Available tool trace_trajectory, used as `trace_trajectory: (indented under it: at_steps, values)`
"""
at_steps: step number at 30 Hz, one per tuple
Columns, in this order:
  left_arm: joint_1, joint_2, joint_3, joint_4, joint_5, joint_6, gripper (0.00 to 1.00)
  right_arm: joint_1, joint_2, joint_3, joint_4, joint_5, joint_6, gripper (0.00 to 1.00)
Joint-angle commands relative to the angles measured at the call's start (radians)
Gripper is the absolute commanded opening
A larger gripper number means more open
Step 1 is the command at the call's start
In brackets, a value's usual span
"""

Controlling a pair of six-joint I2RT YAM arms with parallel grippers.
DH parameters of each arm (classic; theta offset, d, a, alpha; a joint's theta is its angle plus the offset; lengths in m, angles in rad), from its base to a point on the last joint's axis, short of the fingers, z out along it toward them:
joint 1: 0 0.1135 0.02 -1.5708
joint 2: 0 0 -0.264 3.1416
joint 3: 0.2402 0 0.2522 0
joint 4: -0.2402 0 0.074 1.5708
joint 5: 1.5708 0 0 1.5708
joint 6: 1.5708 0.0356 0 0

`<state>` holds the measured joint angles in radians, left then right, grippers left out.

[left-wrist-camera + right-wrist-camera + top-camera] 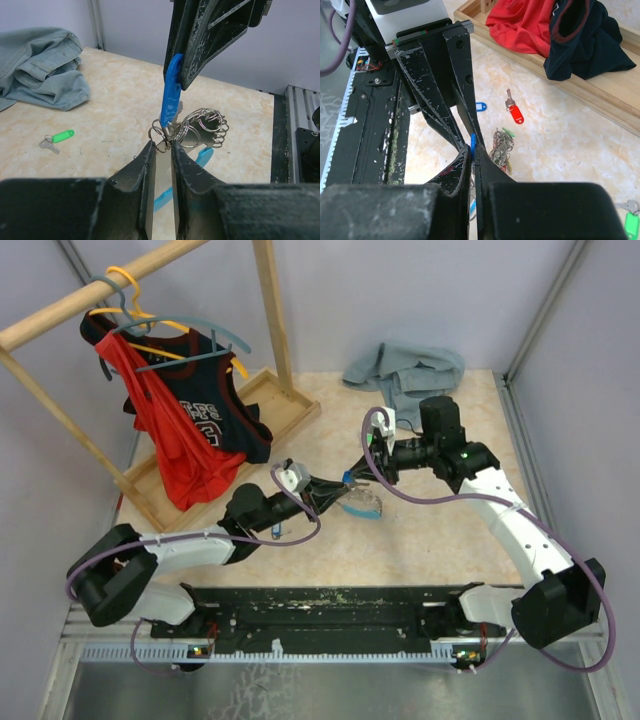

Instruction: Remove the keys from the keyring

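Right gripper [472, 151]: jaws are clamping flat on the blue tag [170, 95], which is sticking down out of the fingertips.

Keyring [202, 127]: it is hanging from the lower end of that tag, over the middle of the table [115, 100], between the two arms. Several silvery loops are bunching together, with light blue tags [202, 156] dangling under them. Cannot tell whether the lowest tag is touching the tabletop.

Left gripper [162, 150]: it is pointing roughly level at the bunch from the side, jaws standing only a narrow slot apart. The small split rings [160, 134] at the foot of the blue tag are sitting right at its fingertips. Cannot tell whether the tips are pinching a ring or only flanking it.

Keys off the ring, lying flat on the table:
- green-tagged key [61, 136], well apart from the bunch, toward the crumpled denim garment [40, 65]
- red-tagged key [516, 114] with a loose blue-tagged key [480, 106] near it, toward the wooden rack base [600, 95]

A red jersey [530, 25] and a navy jersey [585, 40] are draping onto that base.
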<state>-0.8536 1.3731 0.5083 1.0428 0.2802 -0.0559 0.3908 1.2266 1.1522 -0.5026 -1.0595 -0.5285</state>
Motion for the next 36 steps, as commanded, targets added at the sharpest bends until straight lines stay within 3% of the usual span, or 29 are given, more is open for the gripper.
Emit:
trace_trajectory:
  at_steps: [1, 14, 17, 18, 25, 36]
  values:
    - [-0.004, -0.017, 0.013, -0.015, -0.035, 0.014, 0.22, 0.011, -0.007, 0.011, 0.058, -0.044, 0.026, 0.00]
    - [-0.004, -0.006, 0.036, 0.002, -0.054, 0.027, 0.19, 0.020, -0.002, -0.006, 0.093, -0.069, 0.061, 0.00]
    - [-0.003, -0.008, 0.033, 0.012, -0.054, 0.032, 0.02, 0.020, -0.001, -0.005, 0.094, -0.071, 0.064, 0.00]
    - [-0.004, -0.008, 0.031, 0.014, -0.056, 0.034, 0.00, 0.020, -0.002, -0.004, 0.094, -0.069, 0.066, 0.00]
    - [-0.003, -0.042, 0.005, -0.018, -0.038, 0.100, 0.00, 0.014, -0.007, 0.012, 0.082, -0.014, 0.065, 0.00]
    - [-0.003, -0.100, 0.048, -0.223, 0.042, 0.203, 0.00, 0.000, 0.003, 0.057, 0.079, 0.072, 0.051, 0.00]
